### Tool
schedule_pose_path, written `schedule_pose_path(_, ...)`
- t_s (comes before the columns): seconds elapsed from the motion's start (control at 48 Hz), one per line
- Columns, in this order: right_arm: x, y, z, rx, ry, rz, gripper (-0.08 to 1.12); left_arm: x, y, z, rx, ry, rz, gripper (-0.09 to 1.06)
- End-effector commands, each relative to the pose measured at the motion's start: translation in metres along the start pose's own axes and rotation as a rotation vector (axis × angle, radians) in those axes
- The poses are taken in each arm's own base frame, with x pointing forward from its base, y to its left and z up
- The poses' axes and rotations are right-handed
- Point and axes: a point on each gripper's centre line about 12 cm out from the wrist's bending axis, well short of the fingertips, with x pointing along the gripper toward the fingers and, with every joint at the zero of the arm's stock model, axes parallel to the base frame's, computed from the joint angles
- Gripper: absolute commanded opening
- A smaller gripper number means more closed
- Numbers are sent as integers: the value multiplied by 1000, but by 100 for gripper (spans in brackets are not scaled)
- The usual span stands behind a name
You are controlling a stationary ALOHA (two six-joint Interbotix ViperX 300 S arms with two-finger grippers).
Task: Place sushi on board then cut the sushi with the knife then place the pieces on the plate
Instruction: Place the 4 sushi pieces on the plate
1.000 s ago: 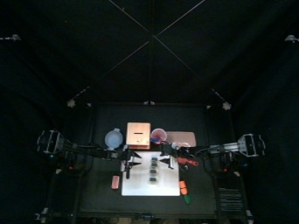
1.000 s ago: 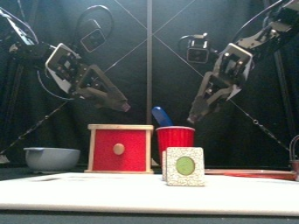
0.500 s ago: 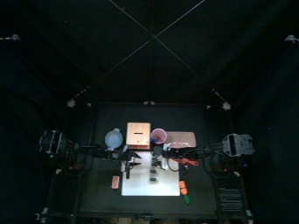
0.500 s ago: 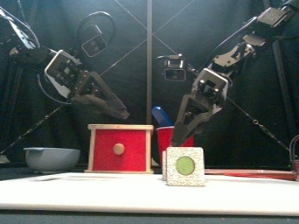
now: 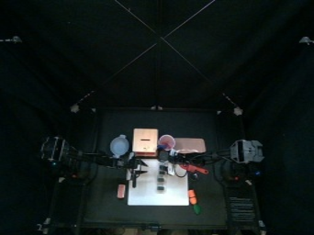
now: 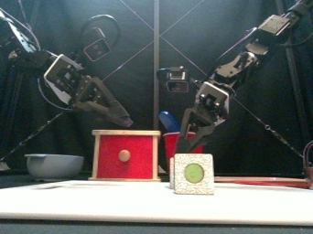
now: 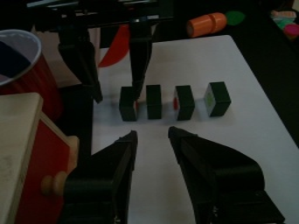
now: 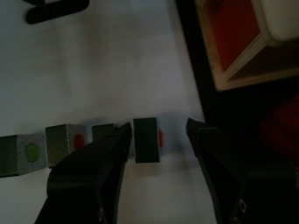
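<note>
Several dark green sushi pieces (image 7: 184,101) stand in a row on the white board (image 5: 160,197). In the front view the nearest piece (image 6: 192,174) shows its speckled face with a green centre. My right gripper (image 8: 158,131) is open and low over the row's end by the red cup (image 6: 184,143). Its jaws stand on either side of the end piece (image 8: 147,140) without touching it. My left gripper (image 7: 152,134) hangs open above the board, back from the row, holding nothing. A blue knife (image 6: 167,120) sticks out of the cup.
The wooden box (image 6: 126,155) with its red drawer front stands behind the board, the blue-grey bowl (image 6: 54,165) to its left. The pink tray (image 5: 192,144) lies at the back right. An orange toy (image 5: 194,195) rests just off the board's right side.
My right gripper has swung left and down, from beside the cup to the end of the sushi row. The left gripper has barely shifted.
</note>
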Motion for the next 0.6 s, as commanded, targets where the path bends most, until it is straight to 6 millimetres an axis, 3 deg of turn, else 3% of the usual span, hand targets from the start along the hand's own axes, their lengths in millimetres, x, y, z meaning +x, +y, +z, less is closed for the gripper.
schedule_pose_path(0.021, -4, -1, 12, 1, -36, 0, 87, 0, 2, 6, -1, -20, 5, 75)
schedule_pose_path(0.604, -2, 3, 12, -5, -18, 8, 87, 0, 2, 5, -1, -17, 6, 75)
